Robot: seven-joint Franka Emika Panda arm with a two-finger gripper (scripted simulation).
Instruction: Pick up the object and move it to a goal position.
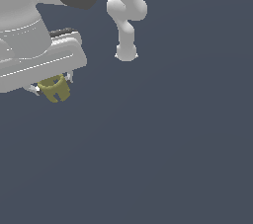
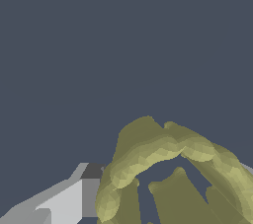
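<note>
You see the gripper (image 1: 52, 84) at the exterior view's left, under the big white hand body that fills the upper left corner of that view. Its two thin fingers (image 1: 69, 76) poke down from the white body, one on each side of the object (image 1: 54, 88). The object sits between them, touching or very nearly touching both, so the hand reads as closed on the object.

The object is a small olive-yellow hollow cylinder. In the exterior view you see its rim tucked up against the underside of the hand and its lower edge cut into notches, with short tabs pointing down. It is slightly tilted, the lower end leaning toward the exterior view's right. Whether it rests on the grey floor (image 1: 163, 159) or hangs above it you cannot tell; no shadow or contact line shows.

In the wrist view the object (image 2: 163, 151) is very close to the camera and fills the lower part of the picture. You look down at its curved yellow rim and into the dark hollow, with the notched wall showing inside. One finger (image 2: 69, 201), white and grey with a dark patch near its end, lies right against the outer wall of the ring. The other finger is hidden behind the object, save a thin pale sliver at the picture's edge.

Farther back in the exterior view, the arm (image 1: 126, 20) stands on its base.
</note>
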